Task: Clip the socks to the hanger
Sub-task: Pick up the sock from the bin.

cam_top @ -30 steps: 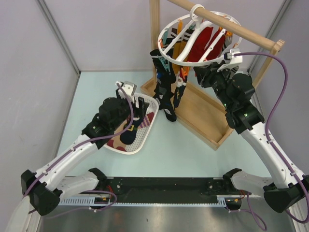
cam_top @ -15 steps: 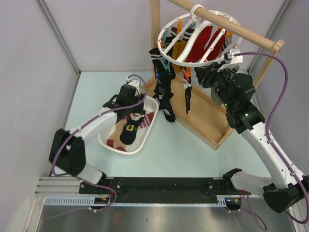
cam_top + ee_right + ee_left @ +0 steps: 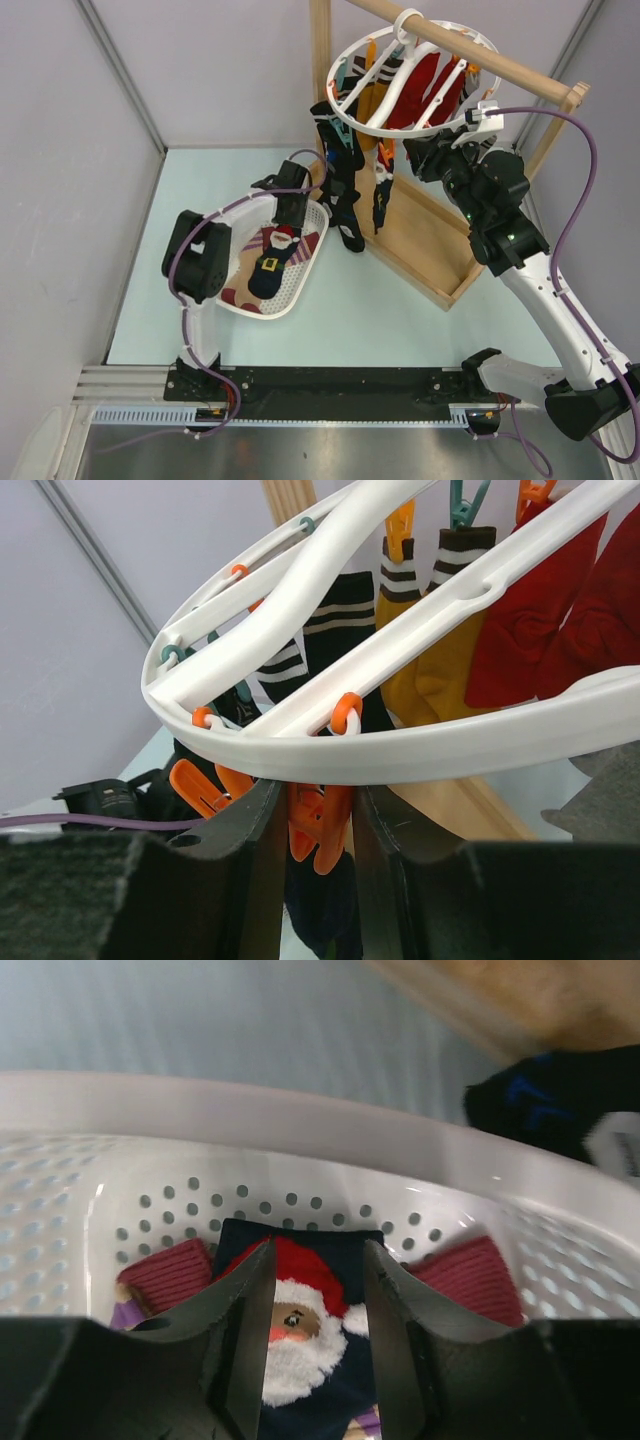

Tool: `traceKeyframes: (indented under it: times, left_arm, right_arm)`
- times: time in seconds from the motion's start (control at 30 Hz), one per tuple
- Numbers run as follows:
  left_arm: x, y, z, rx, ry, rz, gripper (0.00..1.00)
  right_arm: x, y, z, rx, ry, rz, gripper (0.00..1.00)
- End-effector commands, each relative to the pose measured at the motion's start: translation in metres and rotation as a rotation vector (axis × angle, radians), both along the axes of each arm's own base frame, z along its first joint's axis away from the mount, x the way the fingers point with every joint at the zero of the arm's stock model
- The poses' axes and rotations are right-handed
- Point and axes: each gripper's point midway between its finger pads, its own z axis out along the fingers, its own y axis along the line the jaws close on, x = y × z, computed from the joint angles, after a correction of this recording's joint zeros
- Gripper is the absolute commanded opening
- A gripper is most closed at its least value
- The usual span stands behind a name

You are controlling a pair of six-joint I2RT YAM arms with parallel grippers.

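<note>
The white ring hanger (image 3: 352,120) hangs from the wooden rail with several socks clipped to it: black ones (image 3: 340,190) and red ones (image 3: 425,85). A navy Santa sock (image 3: 270,262) lies in the white basket (image 3: 285,305). My left gripper (image 3: 290,212) is down at the basket's far end. In the left wrist view it (image 3: 318,1255) is open, its fingertips over the Santa sock (image 3: 310,1310), which is wider than the gap between them. My right gripper (image 3: 316,800) sits just under the hanger ring (image 3: 450,745), shut on an orange clip (image 3: 320,825).
The wooden frame's base (image 3: 425,250) lies right of the basket, under the hanger. Dark red ribbed socks (image 3: 165,1270) lie beside the Santa sock. A black sock with blue marks (image 3: 550,1100) hangs just beyond the basket rim (image 3: 300,1120). Grey walls close in the table.
My left arm came down at the basket's far end, and its jaws narrowed over the Santa sock. The right arm stayed on the clip.
</note>
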Motion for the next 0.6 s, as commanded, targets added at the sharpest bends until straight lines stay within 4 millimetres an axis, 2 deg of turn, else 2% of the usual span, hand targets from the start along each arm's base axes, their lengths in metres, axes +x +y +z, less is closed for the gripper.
traceKeyframes:
  times: [0.0,0.17,0.3,0.47,0.57]
  left_arm:
    - [0.0,0.003,-0.014,0.001,0.069,0.018,0.44]
    - [-0.009,0.006,-0.037,0.02,0.138,0.016,0.41]
    - [-0.013,0.004,-0.041,0.009,0.151,0.009,0.26]
    - [-0.014,0.005,-0.03,0.003,0.131,0.01,0.06]
    - [-0.012,0.006,-0.008,-0.013,0.083,0.014,0.02]
  right_arm:
    - [-0.01,-0.007,0.034,0.035,-0.074,-0.006,0.0]
    - [-0.009,-0.008,0.033,0.035,-0.072,-0.007,0.0]
    - [-0.009,-0.007,0.033,0.038,-0.07,-0.006,0.0]
    - [-0.009,-0.008,0.033,0.038,-0.069,-0.009,0.0]
    - [-0.009,-0.009,0.033,0.036,-0.068,-0.011,0.0]
